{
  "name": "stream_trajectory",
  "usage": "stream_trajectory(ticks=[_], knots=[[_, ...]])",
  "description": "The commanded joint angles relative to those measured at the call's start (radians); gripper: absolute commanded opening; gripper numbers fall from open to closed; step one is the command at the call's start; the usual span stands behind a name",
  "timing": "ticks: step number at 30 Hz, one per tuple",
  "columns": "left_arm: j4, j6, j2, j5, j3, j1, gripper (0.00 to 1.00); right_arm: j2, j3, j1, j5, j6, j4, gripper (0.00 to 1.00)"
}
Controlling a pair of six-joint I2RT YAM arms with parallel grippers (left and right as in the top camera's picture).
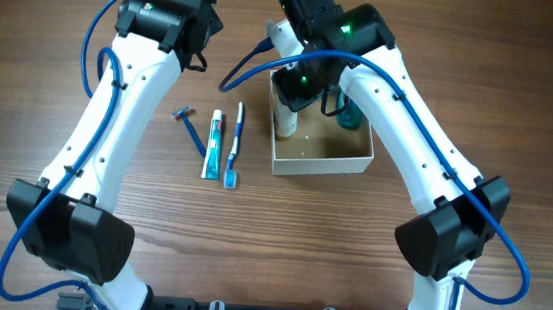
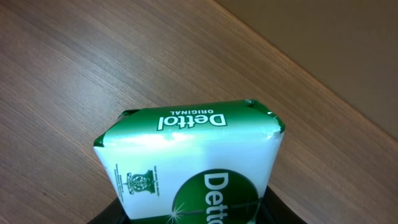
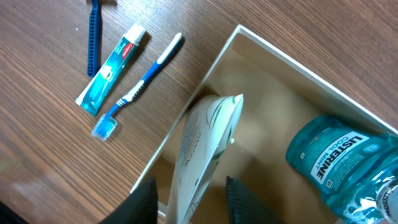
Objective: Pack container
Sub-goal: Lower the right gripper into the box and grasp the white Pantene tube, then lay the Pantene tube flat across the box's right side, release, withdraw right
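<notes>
Square white-walled container (image 1: pixel 322 165); tan inside; open-topped; upright

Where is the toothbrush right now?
In the overhead view, the toothbrush lies on the table between the toothpaste tube and the container, outside the container on its left side.

I see the container (image 1: pixel 326 163) under my right arm (image 1: pixel 409 136), a white tube (image 1: pixel 284 124) at its 10 o'clock corner; razor (image 1: pixel 191 125), toothpaste (image 1: pixel 214 145) and toothbrush (image 1: pixel 235 143) lie at its 9 o'clock.

The soap bar (image 2: pixel 193 168) looks glossy, the container (image 3: pixel 264 84) matt cardboard.
</notes>
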Motion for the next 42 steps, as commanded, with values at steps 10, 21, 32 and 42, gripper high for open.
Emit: stream_trajectory(ticks=[10,21,32,42], knots=[[0.004,0.015,0.001,-0.031,0.022,0.009,0.2,0.017,0.006,0.003,0.01,0.006,0.023,0.04],[0.003,0.015,0.001,-0.031,0.022,0.009,0.21,-0.047,0.036,0.003,0.053,0.017,0.037,0.04],[-0.003,0.015,0.001,-0.031,0.022,0.009,0.21,-0.198,0.06,-0.042,0.133,0.137,-0.008,0.04],[-0.003,0.015,0.001,-0.031,0.022,0.009,0.21,-0.272,0.06,-0.087,0.163,0.192,-0.204,0.04]])
